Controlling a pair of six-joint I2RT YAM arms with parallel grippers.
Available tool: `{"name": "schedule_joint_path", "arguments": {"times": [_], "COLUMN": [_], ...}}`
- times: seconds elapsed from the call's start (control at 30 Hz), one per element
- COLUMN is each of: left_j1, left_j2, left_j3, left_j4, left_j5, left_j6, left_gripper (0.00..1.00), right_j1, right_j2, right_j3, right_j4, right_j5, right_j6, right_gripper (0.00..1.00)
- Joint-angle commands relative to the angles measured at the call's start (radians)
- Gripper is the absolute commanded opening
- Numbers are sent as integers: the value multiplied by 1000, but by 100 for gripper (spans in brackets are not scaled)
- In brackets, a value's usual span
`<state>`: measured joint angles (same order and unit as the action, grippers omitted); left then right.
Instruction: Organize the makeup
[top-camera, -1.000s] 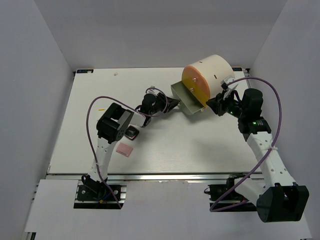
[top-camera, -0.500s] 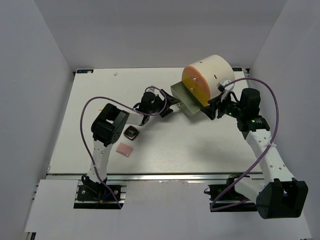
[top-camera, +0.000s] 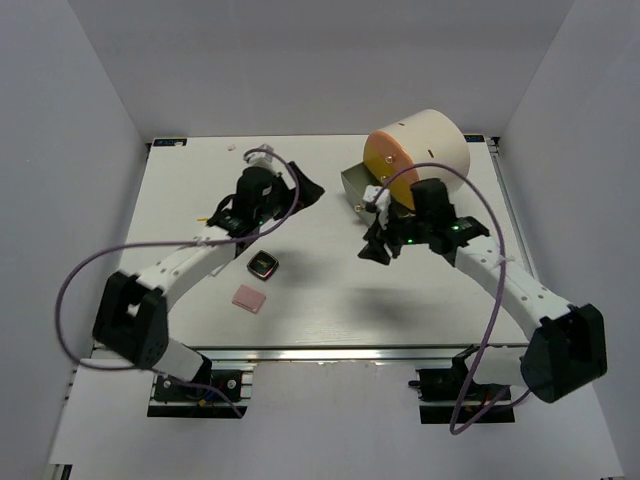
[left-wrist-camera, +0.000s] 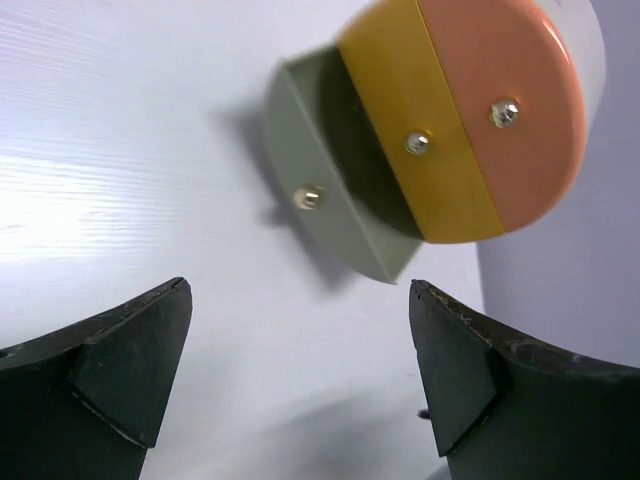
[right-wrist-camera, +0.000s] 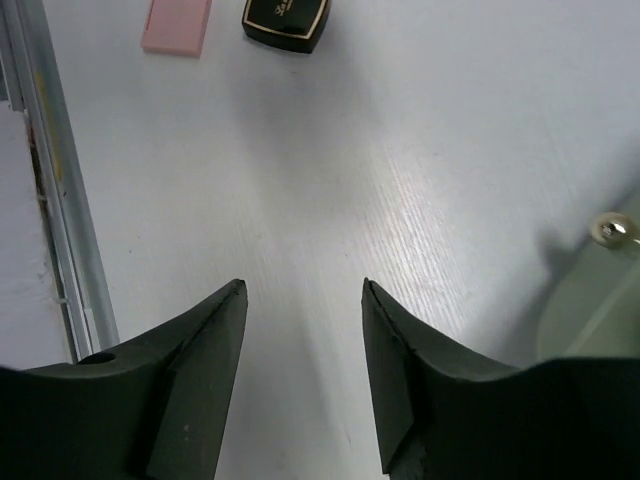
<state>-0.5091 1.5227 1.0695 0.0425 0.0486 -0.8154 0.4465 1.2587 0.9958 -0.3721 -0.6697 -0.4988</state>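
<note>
The makeup in view is a square black compact (top-camera: 264, 266) (right-wrist-camera: 287, 20) and a flat pink square (top-camera: 249, 298) (right-wrist-camera: 178, 25), lying on the table left of centre. My left gripper (top-camera: 310, 191) (left-wrist-camera: 300, 288) hangs open and empty above the table, left of the cream cylinder's pulled-out grey drawer (top-camera: 362, 192) (left-wrist-camera: 330, 215). My right gripper (top-camera: 378, 250) (right-wrist-camera: 304, 286) is open with nothing between its fingers, just in front of that drawer and right of the compact. The drawer's inside is partly visible to me and looks empty.
The cream cylinder (top-camera: 425, 148) lies on its side at the back right, with orange and yellow fronts (left-wrist-camera: 470, 110) facing left. A small yellow scrap (top-camera: 203, 217) lies at the left. The table's near metal rail (right-wrist-camera: 50, 200) runs along the front edge.
My left gripper opened and pulled back left from the grey drawer. My right gripper opened and swung from beside the cylinder to the front of the drawer.
</note>
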Motion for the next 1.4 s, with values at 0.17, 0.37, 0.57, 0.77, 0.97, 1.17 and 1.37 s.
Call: {"name": "schedule_joint_path", "arguments": {"times": [0.17,0.37,0.57,0.77,0.97,1.17,1.37], "left_j1": [41,47,47,47,47,47,47], "left_j2": [-475,-744,-907,-1004,-1026,-1044,-1050], "left_j3": [-140,-169,-232,-235,-230,-282,-370], "left_j4": [-579,-780,-954,-1052,-1109,-1081,-1060], "left_j5": [-527,-564,-550,-555,-553,-523,-463], "left_j6": [27,-55,-200,-268,-294,-323,-384], "left_gripper": [98,98,98,98,98,98,98], "right_j1": [296,467,535,574,583,603,603], "right_j2": [363,715,913,1008,1045,1055,1078], "right_j3": [286,650,866,934,928,889,883], "right_j4": [81,-67,-103,-116,-87,-64,-57], "right_j5": [401,418,546,665,711,703,707], "right_j6": [298,390,421,425,441,433,430], "right_gripper": [63,83,89,89,89,89,87]}}
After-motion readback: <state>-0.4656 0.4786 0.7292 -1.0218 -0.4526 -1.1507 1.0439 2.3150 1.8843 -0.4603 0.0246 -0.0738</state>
